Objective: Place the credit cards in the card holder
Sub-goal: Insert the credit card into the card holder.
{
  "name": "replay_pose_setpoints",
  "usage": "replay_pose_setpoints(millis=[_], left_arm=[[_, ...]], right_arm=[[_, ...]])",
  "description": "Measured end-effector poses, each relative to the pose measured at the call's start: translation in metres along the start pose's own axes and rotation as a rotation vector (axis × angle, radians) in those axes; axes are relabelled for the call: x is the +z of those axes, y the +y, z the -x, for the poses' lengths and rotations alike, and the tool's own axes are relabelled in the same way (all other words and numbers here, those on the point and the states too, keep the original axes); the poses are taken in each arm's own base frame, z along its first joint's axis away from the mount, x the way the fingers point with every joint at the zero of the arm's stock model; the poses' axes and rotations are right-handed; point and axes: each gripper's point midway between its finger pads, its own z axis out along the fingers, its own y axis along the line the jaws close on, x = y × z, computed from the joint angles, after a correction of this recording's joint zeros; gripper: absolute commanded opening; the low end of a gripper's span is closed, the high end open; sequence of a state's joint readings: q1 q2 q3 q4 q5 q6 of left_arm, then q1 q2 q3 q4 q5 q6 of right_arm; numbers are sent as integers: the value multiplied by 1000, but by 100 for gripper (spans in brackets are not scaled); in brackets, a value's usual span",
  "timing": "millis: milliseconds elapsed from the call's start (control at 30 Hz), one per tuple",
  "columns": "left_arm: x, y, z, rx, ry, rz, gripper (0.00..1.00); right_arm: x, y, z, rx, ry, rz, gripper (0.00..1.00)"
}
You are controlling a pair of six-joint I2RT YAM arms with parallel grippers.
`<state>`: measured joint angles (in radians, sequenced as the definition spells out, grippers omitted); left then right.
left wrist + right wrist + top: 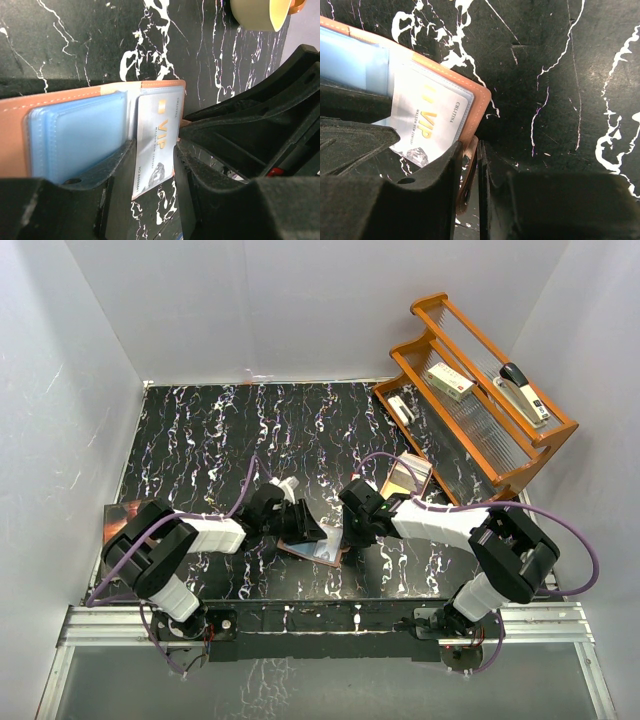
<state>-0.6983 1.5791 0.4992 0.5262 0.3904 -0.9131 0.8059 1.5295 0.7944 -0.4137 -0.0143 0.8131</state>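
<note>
The card holder [318, 550] lies open on the black marbled table between my two grippers, reddish-brown leather with blue clear pockets [75, 130]. The light blue-white credit card [157, 130], marked VIP, sits partly inside the end pocket with its lower end sticking out; it also shows in the right wrist view [427, 125]. My left gripper [154, 145] straddles the card, its fingers part open above it. My right gripper [470, 150] is shut on the holder's snap tab [468, 175]. I cannot pick out the orange-gold card for sure.
A tan dish [405, 478] with an orange edge stands just behind my right gripper; it also shows in the left wrist view [260, 12]. An orange wooden rack [480, 390] with a stapler [525, 390] stands back right. A reddish-brown flat thing [115, 518] lies at the left edge.
</note>
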Motion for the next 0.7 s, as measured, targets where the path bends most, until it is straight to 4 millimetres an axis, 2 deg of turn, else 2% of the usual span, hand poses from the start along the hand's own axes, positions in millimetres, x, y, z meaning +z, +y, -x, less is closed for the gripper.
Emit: replay_pose_setpoints(millis=[200,333,467,700], left_arm=[[1,-4,2,10,-4,8,45],[-4,-7,3,15,-11,29,50],[-14,-8,11,42,-43,75,56],[-28,-13,31,108,-89,161,59]], right_arm=[[-1,-1,3,-35,-3,-9,27],[-5,-5,12,-93,-16,-61,27],[-15,-2,27,-156,-47,-92,31],[-38,1,65,-308,-150,-153,34]])
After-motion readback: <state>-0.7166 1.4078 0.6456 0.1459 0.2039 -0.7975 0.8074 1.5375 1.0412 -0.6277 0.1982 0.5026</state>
